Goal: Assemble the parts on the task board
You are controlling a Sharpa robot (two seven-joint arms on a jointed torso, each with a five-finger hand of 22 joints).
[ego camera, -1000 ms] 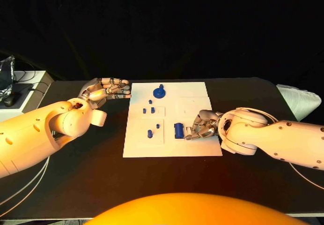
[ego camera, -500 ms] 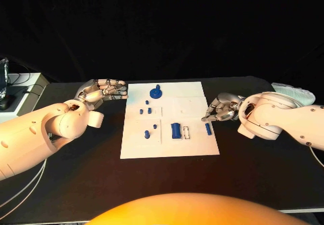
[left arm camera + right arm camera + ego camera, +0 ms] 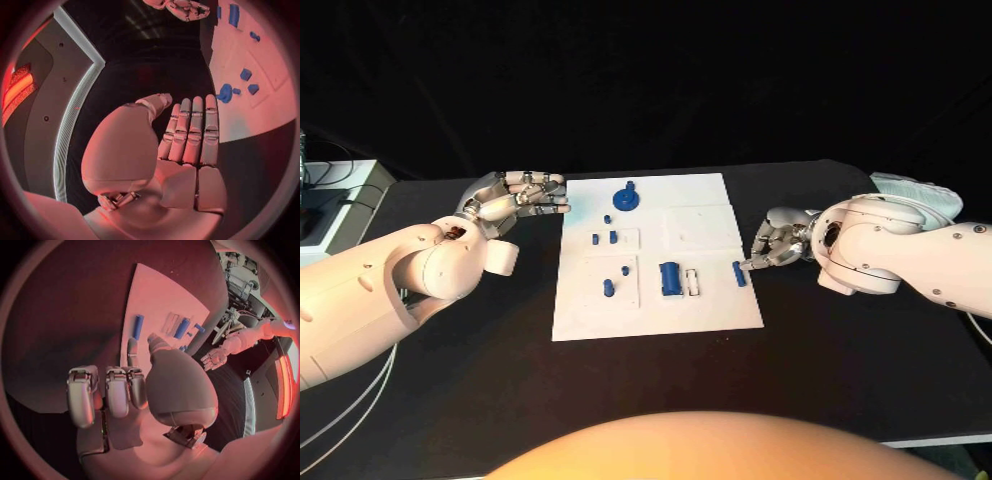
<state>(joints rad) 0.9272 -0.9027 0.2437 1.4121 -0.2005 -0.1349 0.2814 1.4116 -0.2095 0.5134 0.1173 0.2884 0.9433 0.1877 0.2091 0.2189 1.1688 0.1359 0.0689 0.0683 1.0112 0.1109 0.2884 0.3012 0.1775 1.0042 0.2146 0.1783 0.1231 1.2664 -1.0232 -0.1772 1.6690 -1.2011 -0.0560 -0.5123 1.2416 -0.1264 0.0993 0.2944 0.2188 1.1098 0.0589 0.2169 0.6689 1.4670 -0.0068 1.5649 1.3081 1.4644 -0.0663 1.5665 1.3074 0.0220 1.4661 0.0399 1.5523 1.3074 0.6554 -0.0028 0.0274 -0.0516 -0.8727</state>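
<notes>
Item one, as I read it from my station: the task board [image 3: 711, 305], a white plate lying flat in the middle of the black tabletop [image 3: 473, 370]. It carries raised square panels and the blue parts.

Parts on the board:
- a round blue part with a stem [image 3: 629, 198], at the far edge;
- a small peg [image 3: 609, 217] just on the near side of it;
- two short pegs [image 3: 604, 238] side by side on the upper-left panel;
- a slanted peg [image 3: 607, 287] and a tiny one [image 3: 627, 269] on the lower-left panel;
- a larger blue block [image 3: 671, 277] near the middle, with a pale clip-like piece [image 3: 692, 283] just beside it;
- a slim blue bar [image 3: 740, 273] lying on the board close to its right edge.

Left hand [image 3: 516, 197]: hovering over the tabletop beside the board's far-left corner, apart from it. In the left wrist view the fingers [image 3: 190, 132] lie straight and side by side, and I see nothing in them.

Right hand [image 3: 773, 243]: over the tabletop just off the board's right edge, near the slim blue bar but not touching it. In the right wrist view its fingers [image 3: 119, 390] are bent inward with nothing held; the bar lies free on the board beyond them.
</notes>
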